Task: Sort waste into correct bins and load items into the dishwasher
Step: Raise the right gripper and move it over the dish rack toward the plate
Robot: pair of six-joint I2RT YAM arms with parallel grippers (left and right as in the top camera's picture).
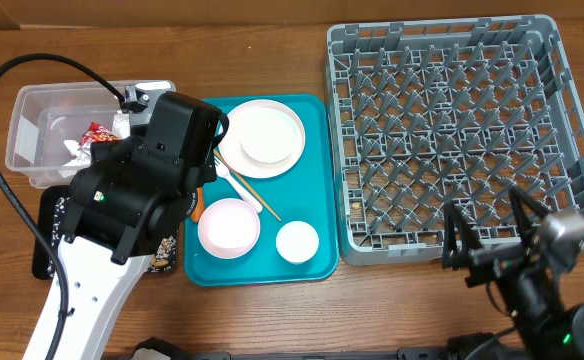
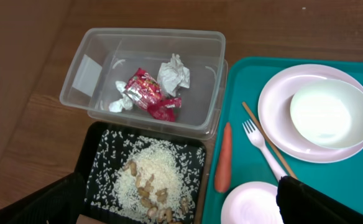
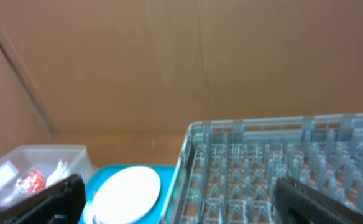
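Observation:
My left gripper (image 2: 181, 211) hangs open and empty over the black tray (image 2: 83, 167), which holds white rice and nut scraps (image 2: 147, 180). Behind it, the clear tub (image 2: 150, 43) contains a red wrapper (image 2: 145, 92) and paper wads (image 2: 174, 74). An orange carrot (image 2: 223, 157), a white fork (image 2: 261, 146) and a chopstick (image 2: 270, 142) lie on the teal tray (image 2: 243, 81). That tray also carries a plate (image 1: 262, 137) with a bowl (image 2: 330, 112) on it, a pink bowl (image 1: 229, 227) and a small cup (image 1: 297, 241). My right gripper (image 1: 490, 228) is open at the front edge of the grey dishwasher rack (image 1: 452, 130).
The left arm's body (image 1: 142, 190) covers most of the black tray and the teal tray's left edge in the overhead view. A black cable (image 1: 2, 90) loops over the tub. Bare wooden table lies in front of the trays and rack.

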